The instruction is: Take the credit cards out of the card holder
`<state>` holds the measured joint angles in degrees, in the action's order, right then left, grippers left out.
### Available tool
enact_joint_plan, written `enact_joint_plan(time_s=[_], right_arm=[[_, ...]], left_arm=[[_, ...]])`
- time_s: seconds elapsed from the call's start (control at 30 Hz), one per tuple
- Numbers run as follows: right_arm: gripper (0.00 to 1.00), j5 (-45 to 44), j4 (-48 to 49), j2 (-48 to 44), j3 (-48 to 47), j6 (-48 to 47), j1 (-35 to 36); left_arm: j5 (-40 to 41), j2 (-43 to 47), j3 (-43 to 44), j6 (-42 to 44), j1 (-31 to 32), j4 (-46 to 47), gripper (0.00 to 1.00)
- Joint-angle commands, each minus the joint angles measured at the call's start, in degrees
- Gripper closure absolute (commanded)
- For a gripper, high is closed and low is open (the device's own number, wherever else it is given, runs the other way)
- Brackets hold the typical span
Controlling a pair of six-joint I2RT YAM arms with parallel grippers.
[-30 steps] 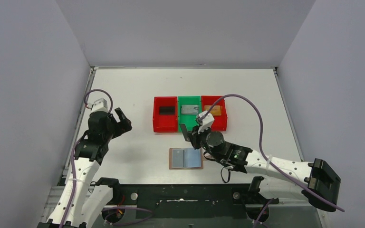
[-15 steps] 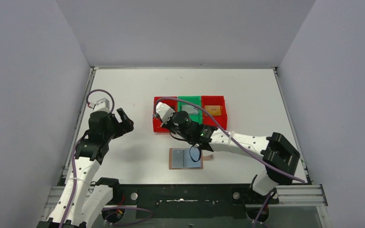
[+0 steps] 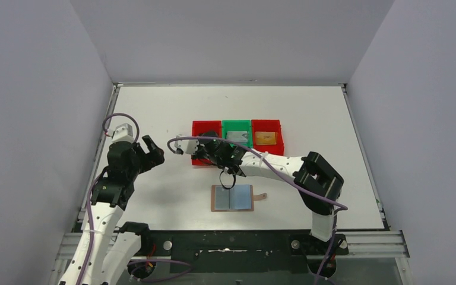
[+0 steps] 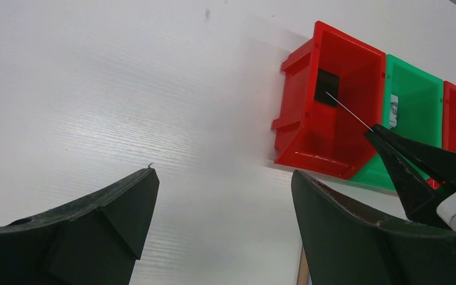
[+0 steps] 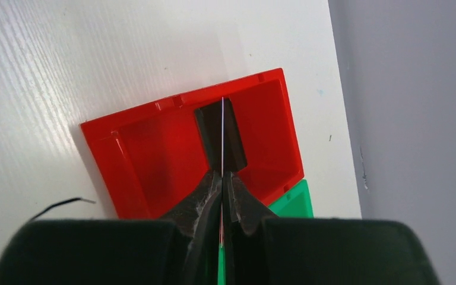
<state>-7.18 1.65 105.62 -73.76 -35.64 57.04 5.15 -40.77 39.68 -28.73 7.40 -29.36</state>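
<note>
Top: wallet (image 3: 233,198) open flat on table (image 3: 154,107), near bins (image 3: 237,122) holding silver card (image 3: 236,136) and gold card (image 3: 265,138).
Left wrist: left gripper (image 4: 224,173) fingers wide apart, empty.
Right wrist: right gripper (image 5: 222,177) pinched on edge-on card (image 5: 222,130), above black card (image 5: 211,136) in red bin (image 5: 148,154).

The left red bin (image 3: 206,123) holds a black card (image 5: 234,136); the green bin (image 3: 237,122), a silver-grey card (image 3: 238,136); the right red bin (image 3: 266,122), a gold-orange card (image 3: 265,138). The edge-on card (image 5: 222,127) shows only a pale line, its face colour unclear. The card holder (image 3: 233,198) is tan-brown, pale blue inside.
</note>
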Motion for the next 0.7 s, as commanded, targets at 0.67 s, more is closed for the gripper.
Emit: enact_joint_plan(time_s=[0.67], right_arm=[[1.00,-1.0,-0.9,9.0,-8.8,-15.5,-3.6]], left_arm=[[4.5,1.9,0.6,-0.7,-0.3,1.2,0.16]])
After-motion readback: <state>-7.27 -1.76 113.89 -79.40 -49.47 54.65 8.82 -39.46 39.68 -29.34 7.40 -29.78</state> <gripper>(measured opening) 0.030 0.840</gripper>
